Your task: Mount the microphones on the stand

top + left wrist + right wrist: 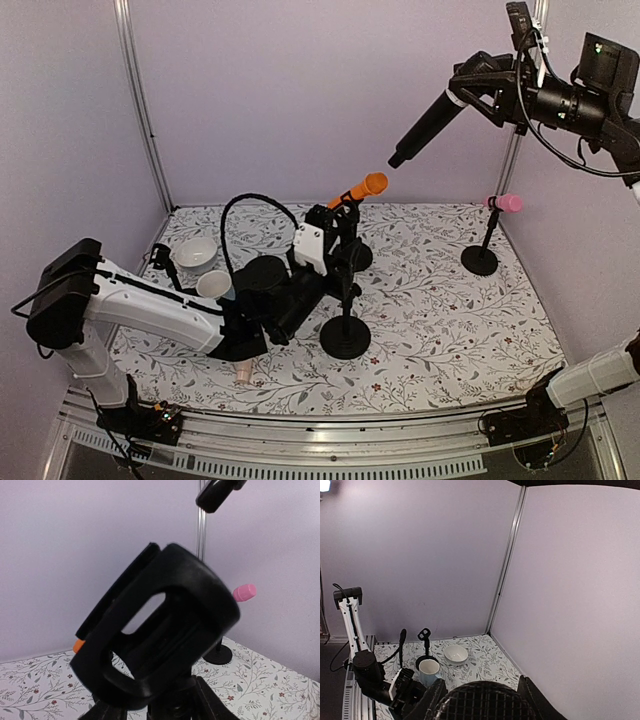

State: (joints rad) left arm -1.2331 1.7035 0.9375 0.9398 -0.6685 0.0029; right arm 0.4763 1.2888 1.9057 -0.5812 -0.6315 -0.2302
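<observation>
The black mic [432, 122] is in the air at the far right corner, well above the bench [450, 330], tilted with one end pointing down towards the middle. The right fingers [537, 702] are clamped on it, and its mesh head [480, 702] sits between them in the right wrist view. The orange mic [358, 190] sits slanted in the clip of the middle stand [352, 255]. The pink mic [507, 203] is on the right stand [480, 258] by the side wall. The beige mic [243, 373] lies on the bench near the front edge, mostly hidden under the left arm. The near stand [345, 338] is just in front of the middle one. Its clip [165, 630] fills the left wrist view, with the wall showing through its ring. The left fingers [207, 702] flank the clip's stem from below, and I cannot tell whether they press on it. A bowl [195, 252] and a mug [213, 285] stand at the left, beyond the left arm.
</observation>
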